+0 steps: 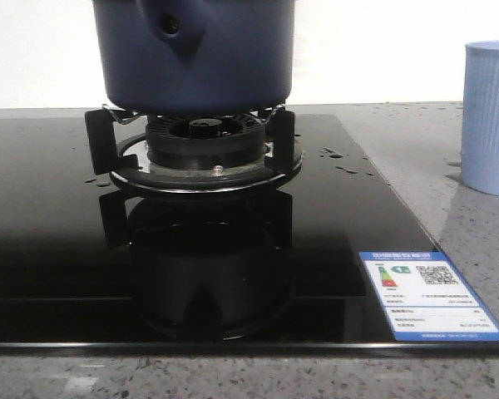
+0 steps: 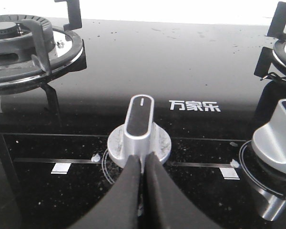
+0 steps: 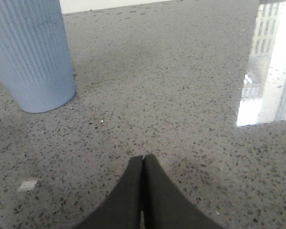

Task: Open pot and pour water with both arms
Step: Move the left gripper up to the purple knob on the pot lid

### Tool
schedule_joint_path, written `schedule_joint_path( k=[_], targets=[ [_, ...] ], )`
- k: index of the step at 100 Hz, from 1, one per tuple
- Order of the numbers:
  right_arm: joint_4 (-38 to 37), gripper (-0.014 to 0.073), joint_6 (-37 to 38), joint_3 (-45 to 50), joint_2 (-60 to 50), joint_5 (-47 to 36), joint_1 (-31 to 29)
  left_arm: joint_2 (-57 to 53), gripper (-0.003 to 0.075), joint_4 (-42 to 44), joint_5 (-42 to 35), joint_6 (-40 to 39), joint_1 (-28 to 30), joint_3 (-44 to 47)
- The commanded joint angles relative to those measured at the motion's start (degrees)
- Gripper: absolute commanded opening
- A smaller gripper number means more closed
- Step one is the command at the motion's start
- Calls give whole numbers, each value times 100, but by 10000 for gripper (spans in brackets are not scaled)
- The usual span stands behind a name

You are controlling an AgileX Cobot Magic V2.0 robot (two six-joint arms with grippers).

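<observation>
Where its stub juts, navy smooth-walled pot (image 1: 195, 62).

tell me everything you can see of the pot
The pot is large, round and dark navy blue, with a smooth, straight wall of matte look. A tapered stub handle of the same colour points toward the camera, with a small hole in it. It stands upright on the metal supports of the burner of the black glass stove. Its top is cut off by the front view, so a lid or contents cannot be seen. No gripper touches it.
</observation>
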Motion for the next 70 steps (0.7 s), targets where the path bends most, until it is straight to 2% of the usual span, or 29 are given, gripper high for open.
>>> schedule_joint_path(
  k=[1, 39, 49, 56, 62, 70],
  targets=[
    [-72, -74, -54, 150, -96, -88, -16, -150, -19, -75, -252, -47, -50, 198],
    [-189, -74, -54, 150, -96, -88, -16, -150, -19, 115, -305, -47, -50, 198],
    [-268, -74, -54, 150, -96, -567, -16, -150, -19, 9, -443, -47, -50, 198],
    [10, -74, -54, 150, -96, -1276, -16, -150, -19, -795, -826, -47, -50, 198],
    [395, -74, -54, 150, -96, -1834, -16, -150, -19, -2201, -1310, -47, -50, 198],
    [847, -74, -54, 150, -96, -2288, -16, -150, -19, -3499, -1655, -47, -50, 198]
  ],
)
